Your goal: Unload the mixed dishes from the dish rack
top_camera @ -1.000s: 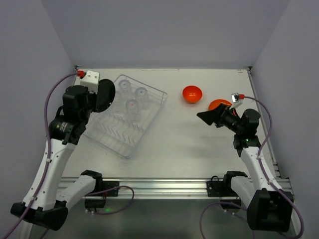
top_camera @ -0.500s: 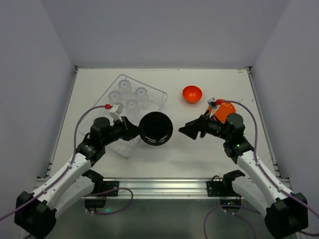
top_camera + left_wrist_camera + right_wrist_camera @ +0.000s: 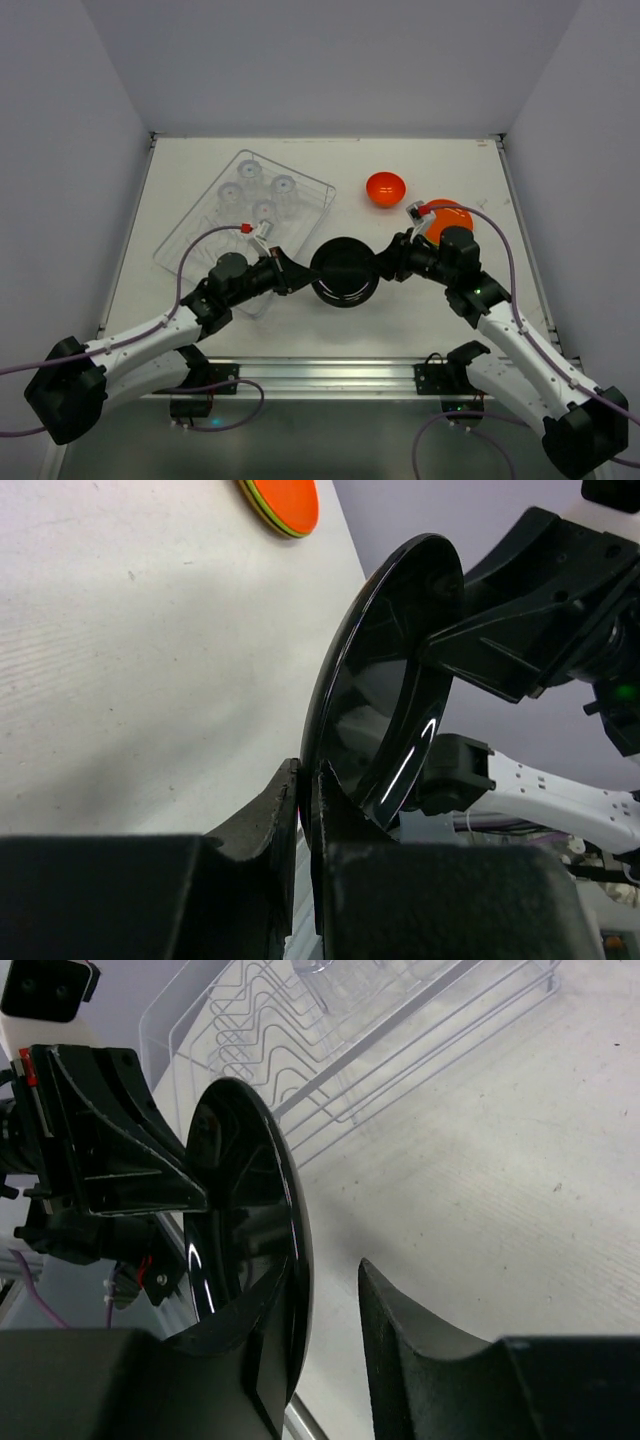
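Clamping the black plate [image 3: 345,272] in my left end effector [image 3: 304,277], right end effector [image 3: 385,268] part-open astride its rim; bowl [image 3: 385,188] unloaded, four glasses [image 3: 284,186] left in the dish rack [image 3: 195,235].

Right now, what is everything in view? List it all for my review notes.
black plate: one, glossy black, over the table's centre, between both pincers
orange-red bowl: one, orange-red, far centre-right of table
plate stack: count unclear, orange-red on top, right side, partly behind right arm
clear glasses: four, clear, far end of rack
dish rack: one, silvery wire, left part of table
table: one, off-white
left pincer: one, black, shut on the plate's rim
right pincer: one, black, open astride the opposite rim
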